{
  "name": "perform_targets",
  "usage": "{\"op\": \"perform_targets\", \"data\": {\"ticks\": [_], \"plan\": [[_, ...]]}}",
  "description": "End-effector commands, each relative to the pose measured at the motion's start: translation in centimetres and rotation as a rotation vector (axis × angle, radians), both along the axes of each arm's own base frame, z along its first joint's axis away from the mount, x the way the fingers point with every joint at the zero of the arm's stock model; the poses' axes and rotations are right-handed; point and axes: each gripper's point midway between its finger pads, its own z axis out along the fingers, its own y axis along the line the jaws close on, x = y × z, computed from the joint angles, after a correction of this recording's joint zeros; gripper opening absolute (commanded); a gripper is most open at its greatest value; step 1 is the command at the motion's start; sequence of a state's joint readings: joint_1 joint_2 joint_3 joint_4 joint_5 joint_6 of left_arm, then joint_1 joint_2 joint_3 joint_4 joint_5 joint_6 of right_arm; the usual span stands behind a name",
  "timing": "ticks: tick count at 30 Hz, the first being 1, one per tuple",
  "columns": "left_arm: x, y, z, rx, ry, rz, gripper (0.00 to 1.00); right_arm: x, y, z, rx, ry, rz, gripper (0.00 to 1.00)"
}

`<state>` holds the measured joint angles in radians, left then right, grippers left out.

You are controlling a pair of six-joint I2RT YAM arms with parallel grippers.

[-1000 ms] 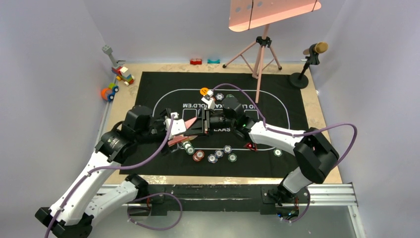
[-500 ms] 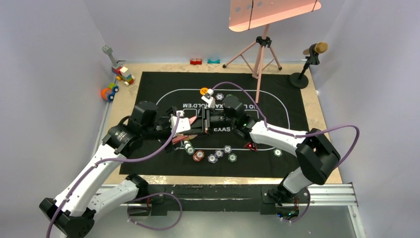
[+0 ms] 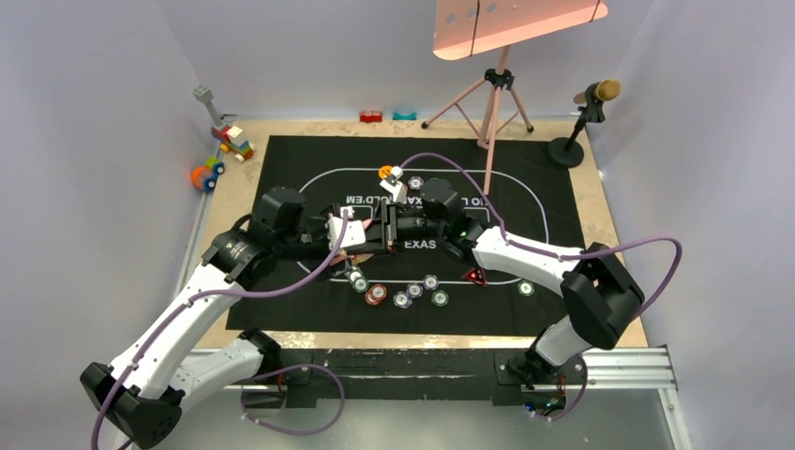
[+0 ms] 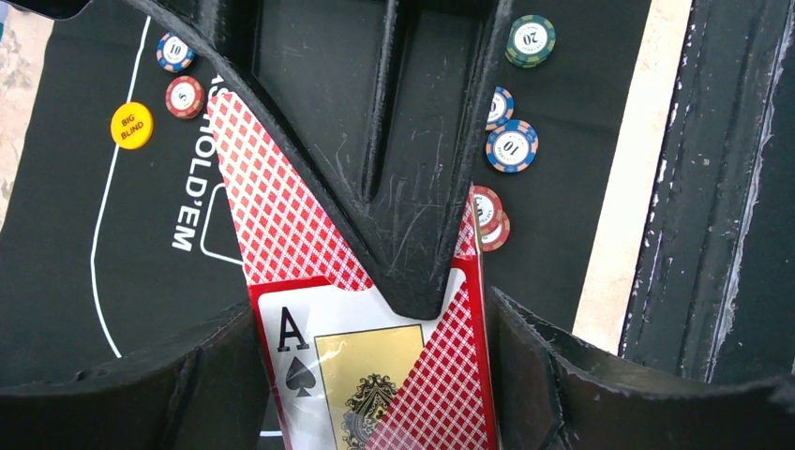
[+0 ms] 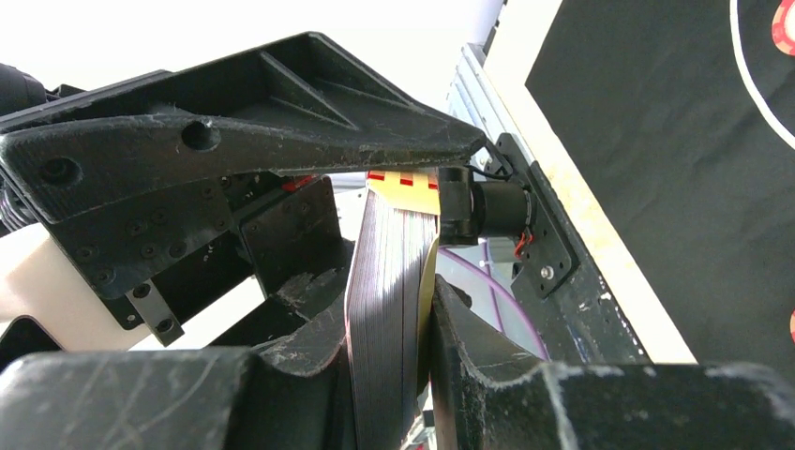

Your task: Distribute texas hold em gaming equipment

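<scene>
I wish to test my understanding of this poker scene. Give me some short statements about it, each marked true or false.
1. The right gripper clamps a deck of playing cards. True.
2. An ace of spades faces the left wrist camera. True.
3. The yellow Big Blind button lies on bare wood. False: it lies on the black mat.
4. The poker chips form one tall stack. False: they lie spread over the mat.
5. The left gripper works far from the deck. False: it is right at the cards that the right gripper holds.
</scene>
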<state>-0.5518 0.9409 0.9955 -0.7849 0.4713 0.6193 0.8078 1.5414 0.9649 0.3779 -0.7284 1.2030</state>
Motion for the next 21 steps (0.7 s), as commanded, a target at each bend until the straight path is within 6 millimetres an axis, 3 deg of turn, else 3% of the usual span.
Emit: {"op": "perform_targets", "data": {"ticks": [1,5,10,13,21], "plan": [[0.3,-1.0,2.6,-0.072,-0.067,-0.024,0.74,0.0,0.3,4.2,0.093,-0.088,0.019,0.19],[0.5,-0.9,2.4,-0.075,-0.078,-0.007,0.69,0.1,0.4,4.2,0.090,-0.085,0.013,0.22],[0.8,-1.0,2.9,-0.105,-0.037,0.053,0.63,0.3,0.4,3.8,0.072,-0.077,0.003,0.40],[0.3,-1.1,3.1,-0.133,-0.009,0.063,0.62,0.2,0.2,3.3,0.048,-0.072,0.002,0.46],[-1.1,-1.1,3.4,-0.164,0.041,0.059,0.60,0.8,-1.0,2.9,0.024,-0.082,-0.034,0.51]]}}
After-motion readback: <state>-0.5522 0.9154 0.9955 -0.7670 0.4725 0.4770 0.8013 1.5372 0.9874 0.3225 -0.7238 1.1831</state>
